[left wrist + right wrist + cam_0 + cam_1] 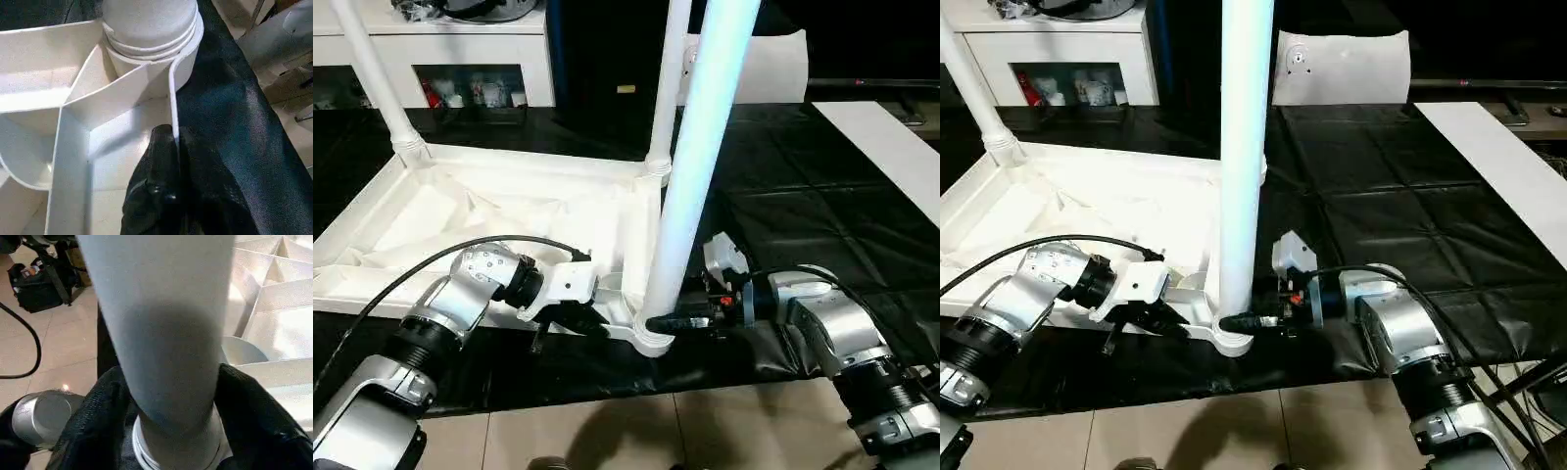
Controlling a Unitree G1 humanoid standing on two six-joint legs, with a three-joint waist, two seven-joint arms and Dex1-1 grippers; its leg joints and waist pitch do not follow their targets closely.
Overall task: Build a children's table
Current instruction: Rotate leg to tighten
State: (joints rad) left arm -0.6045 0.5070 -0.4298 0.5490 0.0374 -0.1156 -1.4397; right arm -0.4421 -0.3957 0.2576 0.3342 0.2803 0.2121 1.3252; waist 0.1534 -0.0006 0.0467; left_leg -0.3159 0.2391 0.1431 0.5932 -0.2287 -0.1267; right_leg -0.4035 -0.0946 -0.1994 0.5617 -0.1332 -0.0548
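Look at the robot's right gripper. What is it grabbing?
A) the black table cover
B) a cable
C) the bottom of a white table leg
C: the right gripper has a black finger on each side of the white table leg, just above the corner socket of the upside-down children's table.
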